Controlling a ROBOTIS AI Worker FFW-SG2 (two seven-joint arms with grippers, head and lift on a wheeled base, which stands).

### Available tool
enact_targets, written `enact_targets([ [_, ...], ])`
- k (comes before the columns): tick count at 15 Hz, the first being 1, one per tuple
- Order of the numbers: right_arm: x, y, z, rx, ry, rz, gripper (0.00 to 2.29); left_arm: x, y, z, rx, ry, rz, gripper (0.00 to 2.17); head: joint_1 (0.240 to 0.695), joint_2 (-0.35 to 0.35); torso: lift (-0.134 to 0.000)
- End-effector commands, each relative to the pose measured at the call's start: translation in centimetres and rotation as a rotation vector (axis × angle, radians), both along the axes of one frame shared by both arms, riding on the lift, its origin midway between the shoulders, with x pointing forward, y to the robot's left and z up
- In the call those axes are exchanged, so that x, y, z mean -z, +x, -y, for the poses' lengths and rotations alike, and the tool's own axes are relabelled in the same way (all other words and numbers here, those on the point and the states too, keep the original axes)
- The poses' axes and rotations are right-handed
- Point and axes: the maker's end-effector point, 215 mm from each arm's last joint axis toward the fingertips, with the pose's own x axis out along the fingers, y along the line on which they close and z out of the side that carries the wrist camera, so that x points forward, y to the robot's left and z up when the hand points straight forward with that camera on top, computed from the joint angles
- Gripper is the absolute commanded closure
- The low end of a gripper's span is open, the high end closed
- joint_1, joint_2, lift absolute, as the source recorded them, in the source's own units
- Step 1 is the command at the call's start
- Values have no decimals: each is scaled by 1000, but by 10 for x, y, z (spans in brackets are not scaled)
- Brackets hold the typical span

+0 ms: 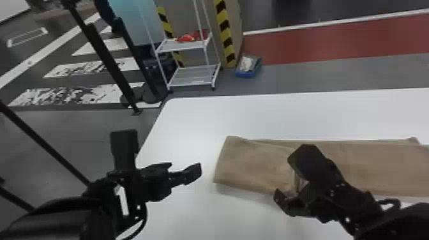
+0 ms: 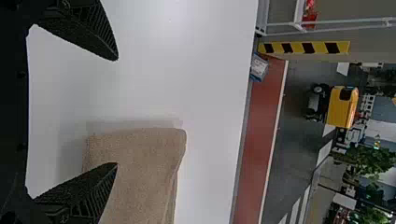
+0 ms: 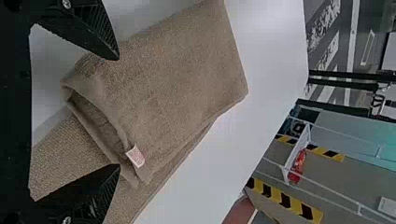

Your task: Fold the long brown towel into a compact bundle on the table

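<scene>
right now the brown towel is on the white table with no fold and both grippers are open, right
The brown towel does have a fold: the right wrist view shows one end turned back over itself. The white table, open left gripper and open right gripper are correct.

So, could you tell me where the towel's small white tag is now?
In the right wrist view, the tag sits on the edge of the folded-over left end of the brown towel, near the open right hand.
</scene>
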Motion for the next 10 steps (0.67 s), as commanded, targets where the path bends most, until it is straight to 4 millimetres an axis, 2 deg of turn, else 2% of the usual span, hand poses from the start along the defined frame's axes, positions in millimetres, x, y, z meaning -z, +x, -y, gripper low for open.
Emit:
enact_targets([
  [1,1,-1,-1,1,-1,-3,53,1,-1,-3,0,3,-3,80,695,350,-123],
  [5,17,14,15,43,-48,-1,53,3,-3,-3,3,1,-8,80,695,350,-123],
  [10,23,26,30,75,-51,-12,107,3,-2,-3,11,2,-9,80,695,350,-123],
])
